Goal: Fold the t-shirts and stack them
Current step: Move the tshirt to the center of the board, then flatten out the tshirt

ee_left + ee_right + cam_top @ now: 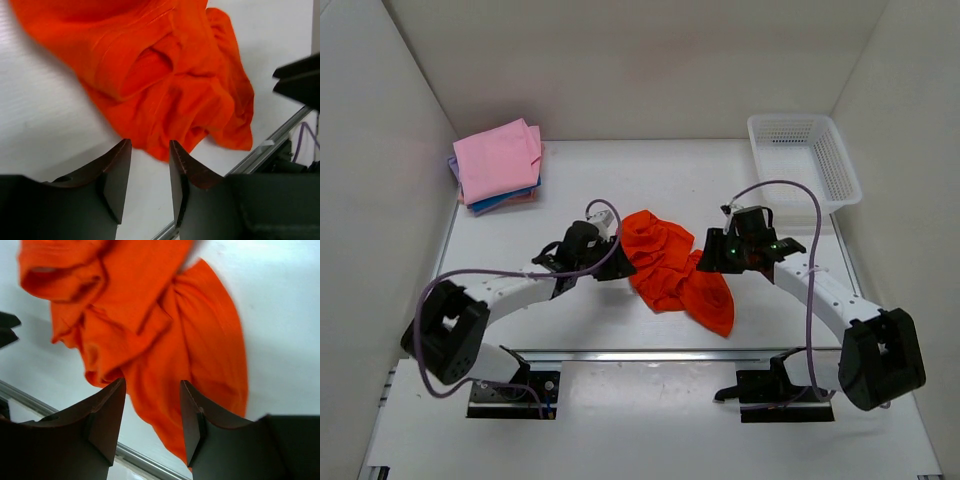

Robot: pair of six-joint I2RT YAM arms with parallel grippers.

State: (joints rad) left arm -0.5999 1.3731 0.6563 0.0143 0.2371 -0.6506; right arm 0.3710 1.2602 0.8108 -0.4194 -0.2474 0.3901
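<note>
Orange shirt (670, 268) lies crumpled mid-frame on the table (620, 180), not folded. Left gripper (617, 264) sits at the shirt's left edge, jaws apart, holding nothing. Right gripper (708, 256) sits at its right edge, jaws apart, also empty. Folded stack (498, 163) upper left, pink on top, blue edge under it. Basket (837, 170) upper right.
</note>
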